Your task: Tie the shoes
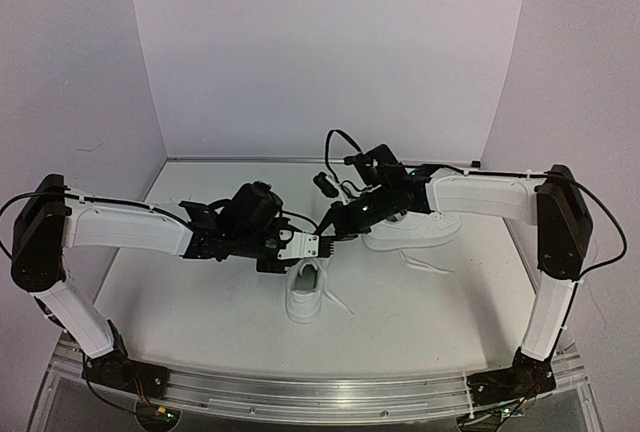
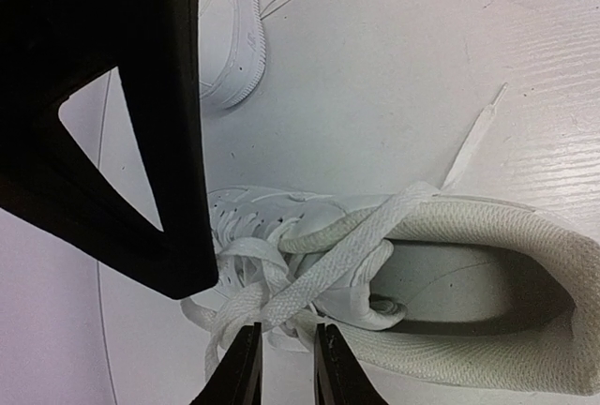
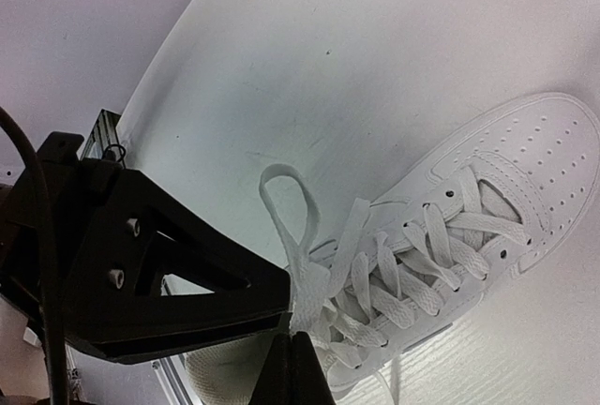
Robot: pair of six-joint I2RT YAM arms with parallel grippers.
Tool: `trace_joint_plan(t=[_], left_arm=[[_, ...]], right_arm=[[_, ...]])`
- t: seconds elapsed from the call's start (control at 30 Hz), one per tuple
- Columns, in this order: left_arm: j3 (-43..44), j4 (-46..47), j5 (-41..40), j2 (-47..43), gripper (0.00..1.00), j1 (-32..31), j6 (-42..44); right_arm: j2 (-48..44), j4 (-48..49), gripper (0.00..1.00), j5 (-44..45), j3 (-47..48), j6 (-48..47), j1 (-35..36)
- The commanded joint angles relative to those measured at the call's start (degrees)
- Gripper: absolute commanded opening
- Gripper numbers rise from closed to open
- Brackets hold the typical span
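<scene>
While stretched inward, right claw (image 3: pixel 292 337) seemingly pinches lace (image 3: pixel 302 285).

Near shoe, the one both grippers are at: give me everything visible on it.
The near shoe is an all-white low-top sneaker: smooth leather-look upper, perforated toe, woven-looking collar lining, white sole. It stands upright on the table. Its laces are threaded and loose, one strand looped. The right gripper seems shut on the laces; the left gripper, jaws slightly apart, hovers at them.
</scene>
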Motion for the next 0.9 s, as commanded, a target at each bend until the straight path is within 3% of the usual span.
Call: trace_joint_plan(t=[0.0,0.33,0.87], left_arm=[[3.51,0.72,0.55,1.15,0.21,0.31,0.69],[5.66,-0.53,0.69,3.42,0.24,0.49,1.04],[4.18,-0.18,2.75,0.16,0.0,0.84,-0.62]], right_arm=[[0.07,1.26,0.0,-0.92,-0.07,0.15,-0.12],[0.3,1.39,0.0,-1.04,-0.07,0.18,-0.12],[0.38,1.47,0.0,-0.95,0.04,0.16,-0.13]])
